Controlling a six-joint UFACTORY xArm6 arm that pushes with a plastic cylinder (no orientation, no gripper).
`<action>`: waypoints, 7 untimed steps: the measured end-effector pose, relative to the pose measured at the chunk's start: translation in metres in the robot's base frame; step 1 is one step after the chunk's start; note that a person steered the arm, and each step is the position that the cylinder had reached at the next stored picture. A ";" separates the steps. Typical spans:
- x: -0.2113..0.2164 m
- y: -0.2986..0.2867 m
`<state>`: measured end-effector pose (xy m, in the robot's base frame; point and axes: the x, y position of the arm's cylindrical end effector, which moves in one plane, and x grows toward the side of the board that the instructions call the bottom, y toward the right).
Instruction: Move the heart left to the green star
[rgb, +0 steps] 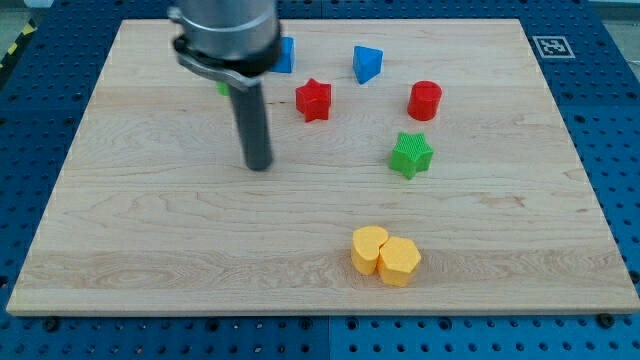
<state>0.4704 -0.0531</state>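
The yellow heart (368, 249) lies near the board's bottom, touching a yellow hexagon (400, 262) on its right. The green star (411, 154) sits above them, right of centre. My tip (259, 165) rests on the board well to the left of the green star and up-left of the heart, touching no block. The arm's dark body hangs over the view's top left.
A red star (313, 99), a blue block (367, 64) and a red cylinder (425, 100) lie along the top. A blue block (285, 55) and a green block (222, 87) are partly hidden behind the arm. The wooden board (120, 240) lies on a blue perforated table.
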 end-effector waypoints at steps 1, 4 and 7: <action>0.025 0.061; 0.126 0.237; 0.142 0.116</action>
<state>0.6124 0.0630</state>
